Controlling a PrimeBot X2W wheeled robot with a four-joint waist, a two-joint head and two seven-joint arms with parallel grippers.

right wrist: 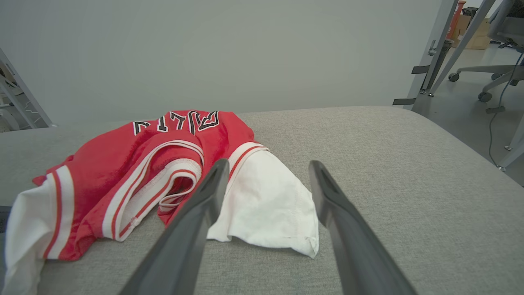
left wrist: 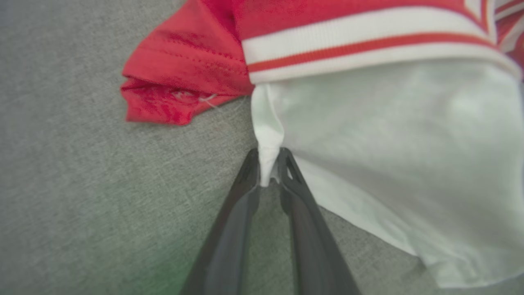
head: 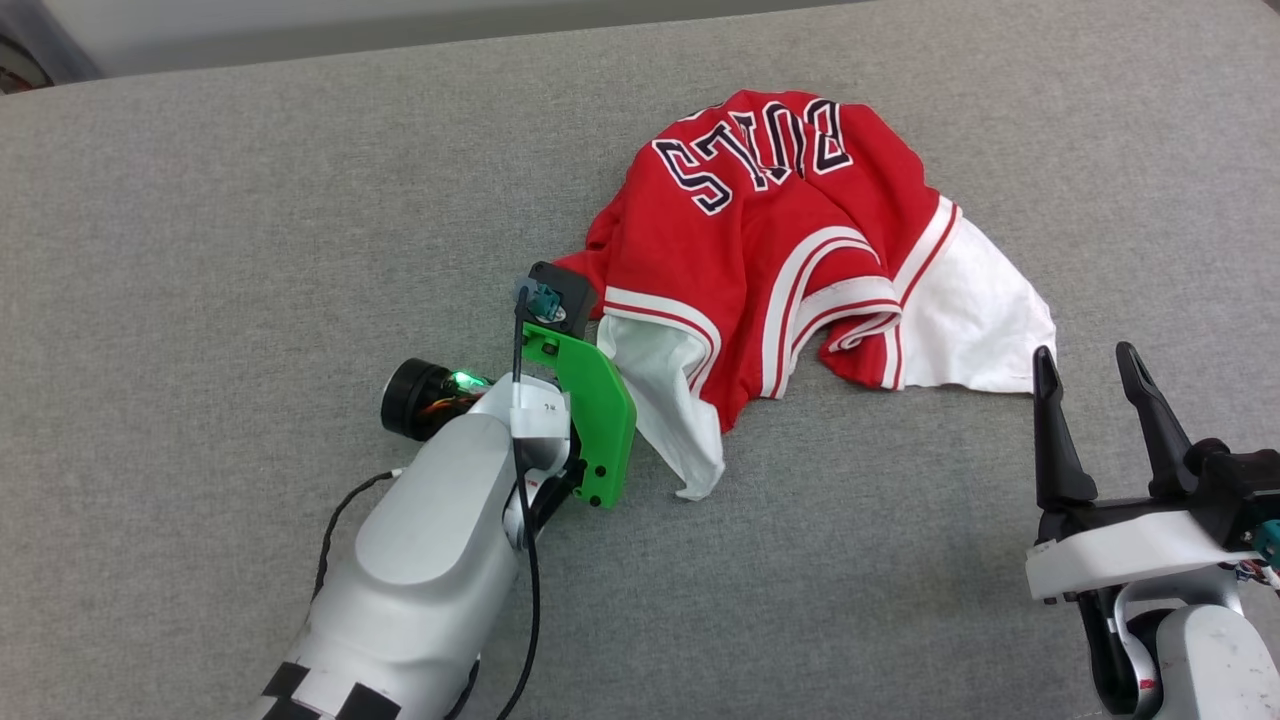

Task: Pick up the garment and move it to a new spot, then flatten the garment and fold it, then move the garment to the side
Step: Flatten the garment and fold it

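I judge the task to be at its very start: the red jersey T-shirt [head: 780, 230] lies crumpled in a heap on the grey fabric table top [head: 250, 250], a little right of centre and toward the far side. Its black chest lettering reads upside down from my head camera, and nothing is flattened or folded. All of it rests on the surface, so the lift, the move to a new spot, the smoothing, the fold and the final shift to the side are all left to do. The left gripper [left wrist: 269, 164] sits at the near left edge of the heap with its two dark fingers drawn close together, clamped on a narrow pinch of the white sleeve [left wrist: 389, 143] right at its edge. A bunched red corner of the hem lies just beside it on the table. That looks to me like a thin grip, so I would raise it gently. The right gripper [head: 1084, 350] stands near the right side with its fingers spread wide and nothing between them, close to the other white sleeve [head: 985, 320] but apart from it.
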